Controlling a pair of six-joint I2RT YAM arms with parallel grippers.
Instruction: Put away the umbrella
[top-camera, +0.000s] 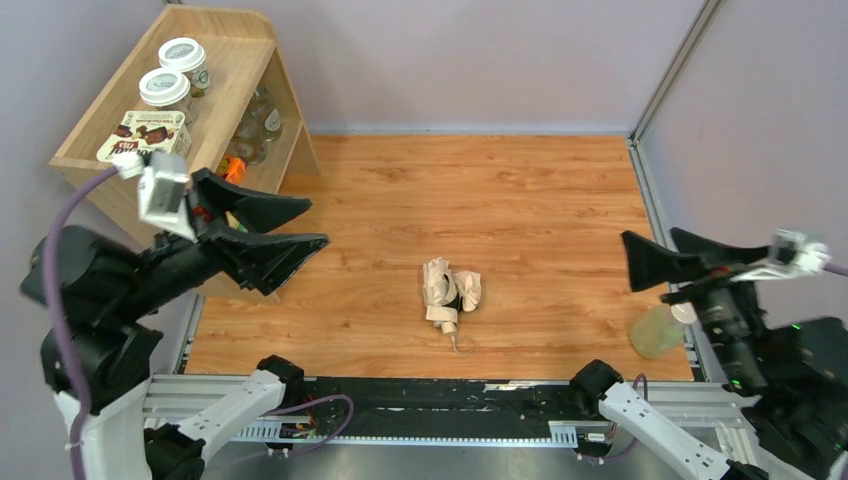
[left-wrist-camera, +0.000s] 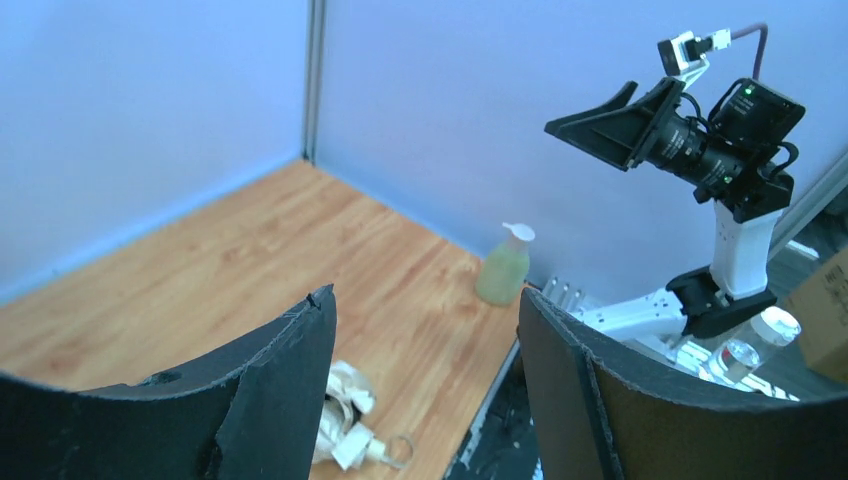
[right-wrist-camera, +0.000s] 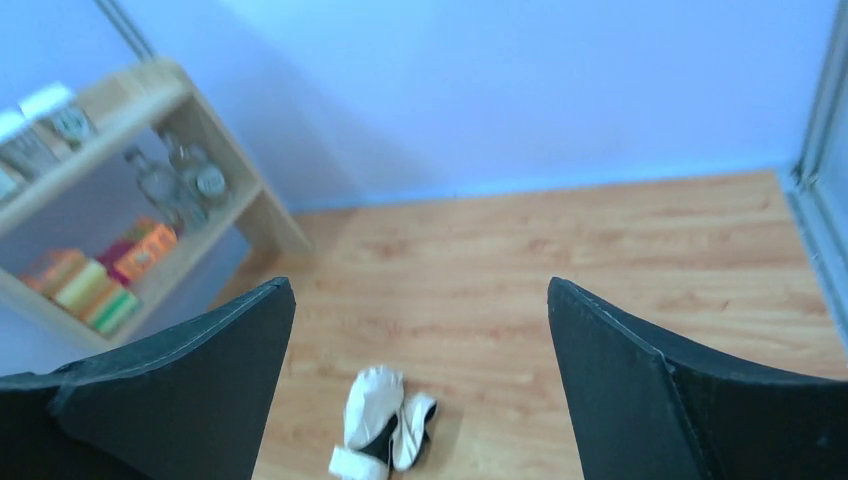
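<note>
While the compact folding umbrella (top-camera: 450, 290) of pale peach-beige fabric lies crumpled near the middle of the wood-grain tabletop (top-camera: 520, 190), a little toward its near edge, with its small cream block handle (top-camera: 447, 322) and thin cord loop (top-camera: 462, 345) pointing at the arms, neither claw touches it. The left black two-finger gripper (top-camera: 318, 222) hangs raised at the left, beside the light wooden shelf unit (top-camera: 255, 50) — jaws spread wide, empty. The right black gripper (top-camera: 650, 245) hangs raised at the right, near a pale green pump bottle (top-camera: 658, 332), jaws likewise wide apart, holding nothing.
</note>
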